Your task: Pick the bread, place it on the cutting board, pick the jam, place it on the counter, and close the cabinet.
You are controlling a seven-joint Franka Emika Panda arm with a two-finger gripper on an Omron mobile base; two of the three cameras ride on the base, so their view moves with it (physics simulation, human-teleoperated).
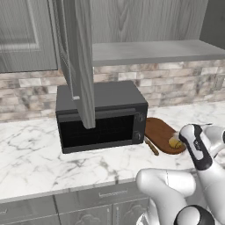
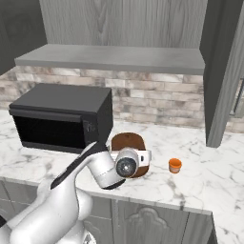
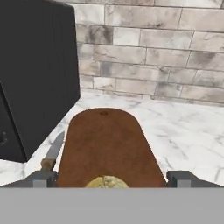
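The bread (image 3: pixel 107 181), a small golden-brown lump, lies on the near end of the dark reddish-brown cutting board (image 3: pixel 105 144). My gripper (image 3: pixel 112 178) is open just above it, one finger far out on each side, neither touching it. In the left base view the bread (image 1: pixel 175 143) sits on the cutting board (image 1: pixel 159 132) beside my wrist. The orange jam (image 2: pixel 175 165) stands on the white marble counter (image 2: pixel 209 176), right of the cutting board (image 2: pixel 126 141). The cabinet (image 1: pixel 154 50) is open, its door (image 1: pixel 81 57) swung out over the microwave.
A black microwave (image 1: pixel 101 116) stands on the counter left of the board. A knife (image 3: pixel 52 151) lies between the microwave and the board. The other open cabinet door (image 2: pixel 221 71) hangs at the right. A brick wall (image 3: pixel 148 48) backs the counter.
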